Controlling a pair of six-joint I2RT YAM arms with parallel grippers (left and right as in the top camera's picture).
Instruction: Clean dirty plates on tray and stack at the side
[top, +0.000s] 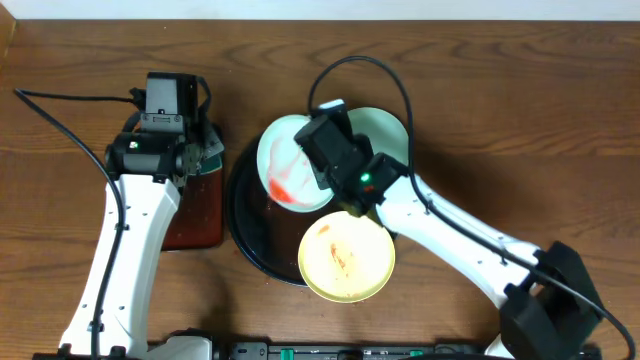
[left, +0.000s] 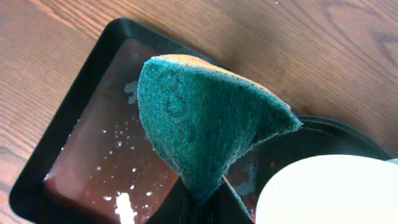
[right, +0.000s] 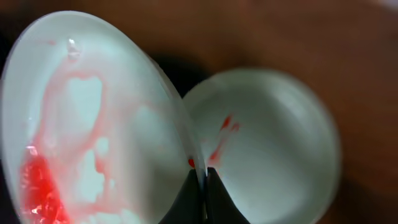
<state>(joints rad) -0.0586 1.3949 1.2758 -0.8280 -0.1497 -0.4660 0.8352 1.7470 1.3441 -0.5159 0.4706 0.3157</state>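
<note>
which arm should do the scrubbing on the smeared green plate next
Left. The left gripper is shut on the teal sponge, close to the plate. The right gripper is pinching the tilted, sauce-smeared green plate by its rim, so it likely just holds it.

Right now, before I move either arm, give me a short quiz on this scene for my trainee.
1. Multiple choice: what do the left fingers hold? A) a plate B) the teal sponge C) nothing
2. True or false: the yellow plate is clean.
3. Short answer: what colour is the sauce-smeared plate whose rim the right fingers pinch?

Key: 1 B. 2 False, it has orange smears. 3 Pale green.
</note>
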